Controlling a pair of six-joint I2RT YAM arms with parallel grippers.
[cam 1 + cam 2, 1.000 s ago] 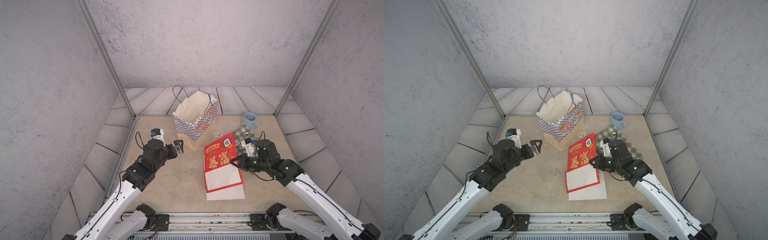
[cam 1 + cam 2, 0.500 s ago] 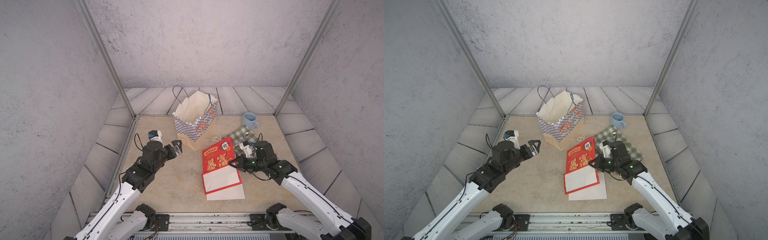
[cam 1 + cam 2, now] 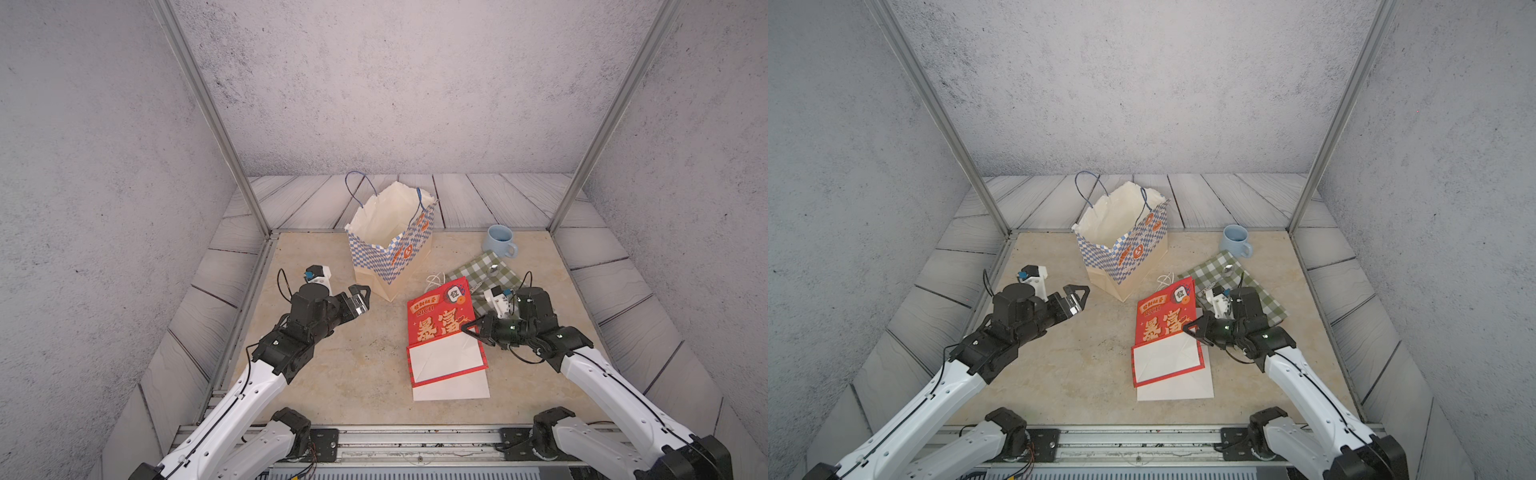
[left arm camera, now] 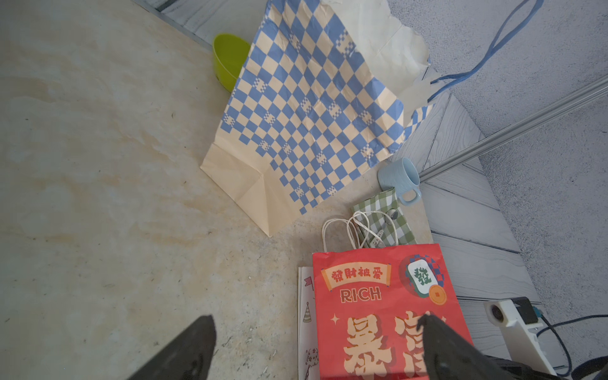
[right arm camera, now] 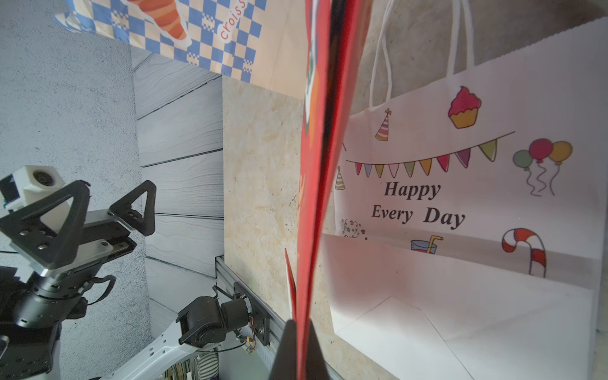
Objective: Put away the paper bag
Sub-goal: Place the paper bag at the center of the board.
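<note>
Right end effector (image 3: pixel 470 328) clenched on three-o'clock edge of red paper bag (image 3: pixel 434 322); left end effector (image 3: pixel 360 298) released, empty, eight o'clock of checked bag (image 3: pixel 392 253).

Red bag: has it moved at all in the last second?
Yes, slightly. In both top views the far edge of the red bag now lies a little farther from the blue mug, drawn back toward the robot. The right pincer holds it.

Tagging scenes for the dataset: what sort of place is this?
Likely a lab robot cell, not a real room: bare grey walls between metal posts, left arm and right arm mounted on a rail at the table edge, staged props (red bag, checked bag, mug).
</note>
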